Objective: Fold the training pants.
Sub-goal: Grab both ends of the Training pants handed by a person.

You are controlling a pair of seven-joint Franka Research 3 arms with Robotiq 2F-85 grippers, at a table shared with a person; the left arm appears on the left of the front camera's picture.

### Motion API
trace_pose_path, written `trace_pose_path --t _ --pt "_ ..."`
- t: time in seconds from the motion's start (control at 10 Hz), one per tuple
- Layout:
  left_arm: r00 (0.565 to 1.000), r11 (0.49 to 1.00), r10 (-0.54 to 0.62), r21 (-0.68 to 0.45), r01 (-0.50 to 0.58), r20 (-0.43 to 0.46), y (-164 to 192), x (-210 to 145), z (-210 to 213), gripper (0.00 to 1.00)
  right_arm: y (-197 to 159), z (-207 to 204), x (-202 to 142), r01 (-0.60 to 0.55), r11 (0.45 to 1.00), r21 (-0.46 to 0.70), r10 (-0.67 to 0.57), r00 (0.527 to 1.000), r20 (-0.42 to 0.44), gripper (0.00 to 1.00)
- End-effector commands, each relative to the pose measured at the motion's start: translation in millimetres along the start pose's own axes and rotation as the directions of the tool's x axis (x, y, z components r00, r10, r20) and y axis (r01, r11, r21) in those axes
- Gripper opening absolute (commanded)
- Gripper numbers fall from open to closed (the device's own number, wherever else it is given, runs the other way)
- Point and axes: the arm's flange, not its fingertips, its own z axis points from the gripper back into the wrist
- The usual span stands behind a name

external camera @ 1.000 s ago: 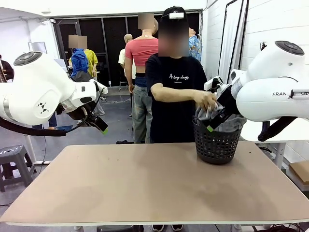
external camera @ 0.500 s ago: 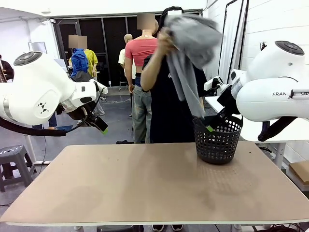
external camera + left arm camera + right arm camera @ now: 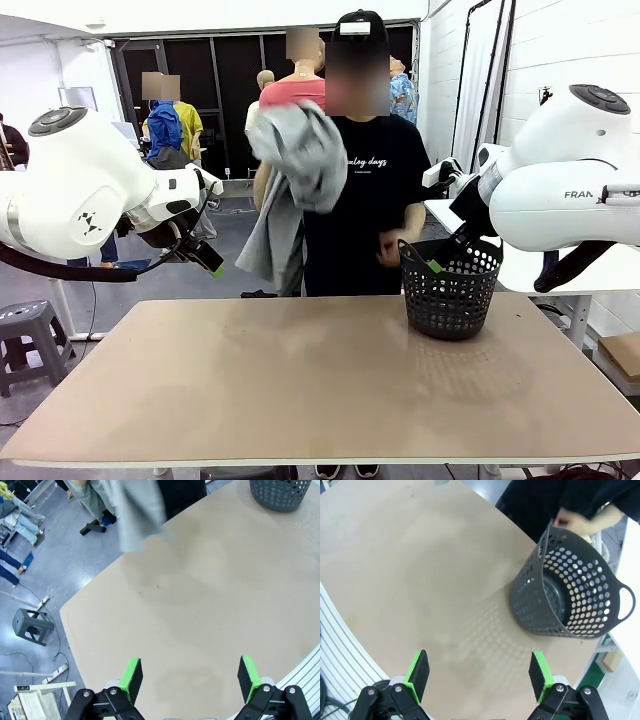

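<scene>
Above the table (image 3: pixel 300 390) far edge, upper centre, the training pants (image 3: pixel 300 160) are held bunched up by the person. Basket (image 3: pixel 450 295) is set right of centre. Left gripper (image 3: pixel 189 675), mid-left, and right gripper (image 3: pixel 479 672), mid-right, are held aloft, jaws wide apart.

The training pants (image 3: pixel 298 170) (light grey, bunched) hang in the air above the table's far edge

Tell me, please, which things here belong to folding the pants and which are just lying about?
Job: training pants, held up by the person; table; left gripper and right gripper, both open.
Lying about: black basket on the table; grey stool beside it.
</scene>
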Motion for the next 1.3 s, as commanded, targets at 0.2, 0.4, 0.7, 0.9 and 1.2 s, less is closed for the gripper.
trace_pose_path --t 0.2,0.4,0.7,0.9,1.2 --pt "1.000 1.000 -0.009 0.001 0.009 0.009 0.0 0.3 0.5 1.00 -0.4 -0.1 -0.2 0.001 1.000 0.000 -0.001 1.000 0.000 1.00" --pt "1.000 1.000 -0.009 0.001 0.009 0.009 0.0 0.3 0.5 1.00 -0.4 -0.1 -0.2 0.001 1.000 0.000 -0.001 1.000 0.000 1.00" --pt "1.000 1.000 -0.009 0.001 0.009 0.009 0.0 0.3 0.5 1.00 -0.4 -0.1 -0.2 0.001 1.000 0.000 -0.001 1.000 0.000 1.00" --pt "1.000 1.000 -0.009 0.001 0.009 0.009 0.0 0.3 0.5 1.00 -0.4 -0.1 -0.2 0.001 1.000 0.000 -0.001 1.000 0.000 1.00" --pt "1.000 1.000 -0.009 0.001 0.009 0.009 0.0 0.3 0.5 1.00 -0.4 -0.1 -0.2 0.001 1.000 0.000 -0.001 1.000 0.000 1.00"
